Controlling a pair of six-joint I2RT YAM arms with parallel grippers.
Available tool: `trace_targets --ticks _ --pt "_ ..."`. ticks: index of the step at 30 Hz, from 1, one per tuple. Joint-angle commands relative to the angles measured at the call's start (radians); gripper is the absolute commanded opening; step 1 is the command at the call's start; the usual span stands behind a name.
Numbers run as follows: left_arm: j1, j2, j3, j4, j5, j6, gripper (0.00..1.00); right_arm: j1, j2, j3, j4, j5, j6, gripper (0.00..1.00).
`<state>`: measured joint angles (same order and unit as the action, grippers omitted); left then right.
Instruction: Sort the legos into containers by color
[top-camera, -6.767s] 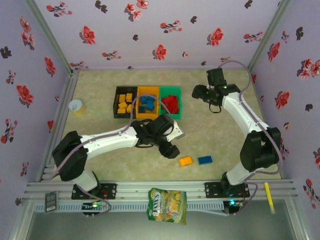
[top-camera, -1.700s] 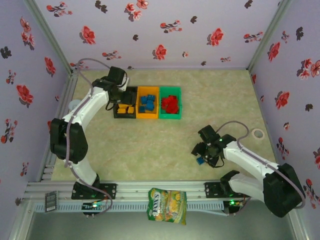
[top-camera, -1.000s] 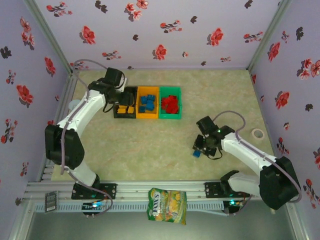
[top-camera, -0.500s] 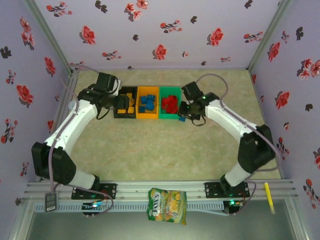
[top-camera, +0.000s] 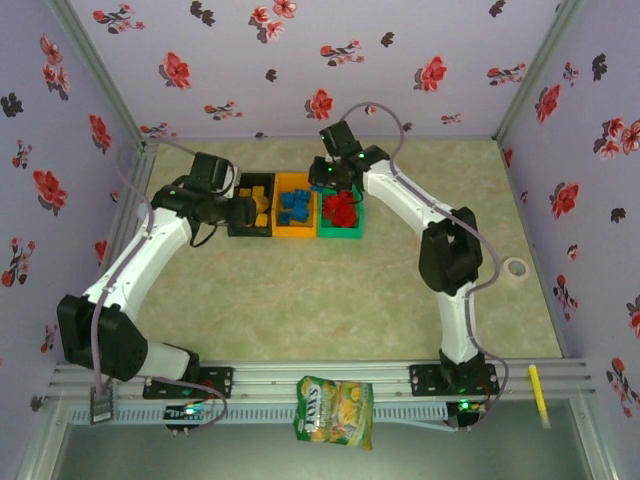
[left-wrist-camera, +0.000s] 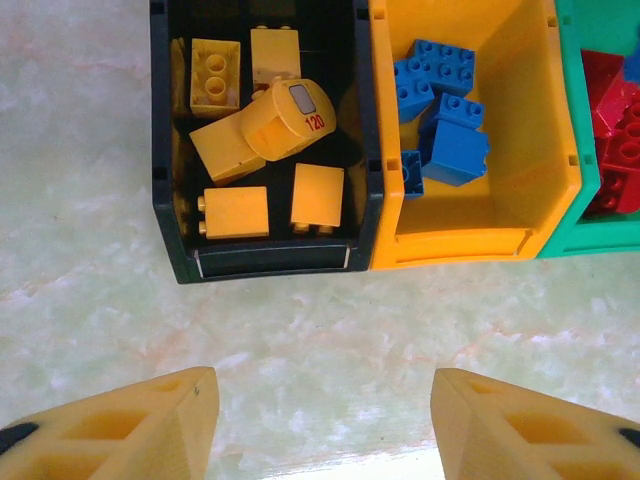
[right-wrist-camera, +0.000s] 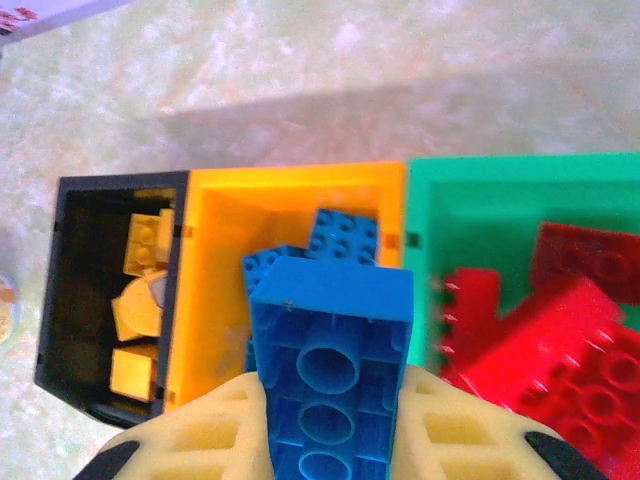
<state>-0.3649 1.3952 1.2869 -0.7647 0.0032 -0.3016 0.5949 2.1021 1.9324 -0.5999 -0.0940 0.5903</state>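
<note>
Three joined containers stand in a row: black (left-wrist-camera: 265, 262), orange (left-wrist-camera: 520, 130) and green (left-wrist-camera: 590, 240). Yellow legos (left-wrist-camera: 235, 210) lie in the black one, blue legos (left-wrist-camera: 455, 145) in the orange one, red legos (left-wrist-camera: 615, 110) in the green one. My left gripper (left-wrist-camera: 318, 400) is open and empty over bare table just short of the black bin (top-camera: 250, 205). My right gripper (right-wrist-camera: 330, 430) is shut on a blue brick (right-wrist-camera: 330, 330), hanging above the orange bin (right-wrist-camera: 215, 290). From above, the right gripper (top-camera: 322, 180) is over the bins' far side and the left gripper (top-camera: 238, 208) is at their left end.
A yellow-green snack bag (top-camera: 335, 410) lies on the front rail. A white tape roll (top-camera: 515, 268) rests by the right wall. The right arm arches over the table's right half; floral walls close in three sides.
The right arm has swung from the front right of the table to above the bins, carrying the blue brick. The left gripper has drawn back a little from the black bin.
</note>
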Motion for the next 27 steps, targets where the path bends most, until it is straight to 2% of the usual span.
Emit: trace_targets --ticks 1,9,12,16,19,27 --pt "-0.007 -0.019 0.02 -0.024 -0.003 -0.019 0.59 0.024 0.055 0.098 -0.008 -0.031 -0.02 0.21" --pt "-0.007 -0.043 0.021 -0.015 -0.003 -0.039 0.58 0.036 0.164 0.212 -0.047 -0.056 -0.029 0.27" --pt "-0.009 -0.045 0.027 -0.012 -0.003 -0.041 0.58 0.037 0.184 0.233 -0.062 -0.063 -0.035 0.36" --pt "-0.008 -0.043 0.033 -0.012 -0.003 -0.041 0.59 0.037 0.176 0.23 -0.078 -0.05 -0.046 0.58" --pt "-0.008 -0.038 0.042 -0.016 -0.004 -0.039 0.62 0.037 0.149 0.214 -0.087 -0.024 -0.065 0.66" --pt "-0.007 -0.02 0.088 -0.019 -0.018 -0.014 0.71 0.037 0.021 0.107 -0.091 0.062 -0.132 0.76"
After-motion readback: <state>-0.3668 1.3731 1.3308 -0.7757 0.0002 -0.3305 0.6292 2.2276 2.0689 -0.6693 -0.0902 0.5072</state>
